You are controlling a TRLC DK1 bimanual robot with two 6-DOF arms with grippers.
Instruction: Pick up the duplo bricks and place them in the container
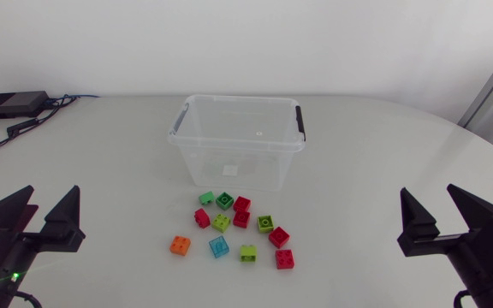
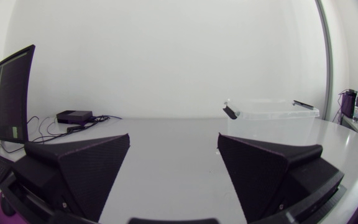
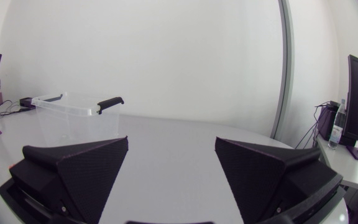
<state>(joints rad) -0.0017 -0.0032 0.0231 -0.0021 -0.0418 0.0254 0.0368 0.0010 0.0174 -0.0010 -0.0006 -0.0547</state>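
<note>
Several duplo bricks lie loose on the white table in front of the container: an orange brick (image 1: 180, 245), a light blue brick (image 1: 219, 247), green bricks (image 1: 224, 200) and red bricks (image 1: 284, 258). The clear plastic container (image 1: 238, 139) with dark handles stands behind them, with no brick inside. It also shows ahead of the left gripper (image 2: 173, 152), as the container (image 2: 272, 116), and ahead of the right gripper (image 3: 171, 155), as the container (image 3: 73, 115). My left gripper (image 1: 51, 208) rests open at the near left. My right gripper (image 1: 432, 207) rests open at the near right. Both hold nothing.
A small black box (image 1: 11, 104) with cables (image 1: 32, 121) sits at the far left corner of the table; in the left wrist view the box (image 2: 74, 116) lies far ahead. Bare table surface lies on both sides of the brick cluster.
</note>
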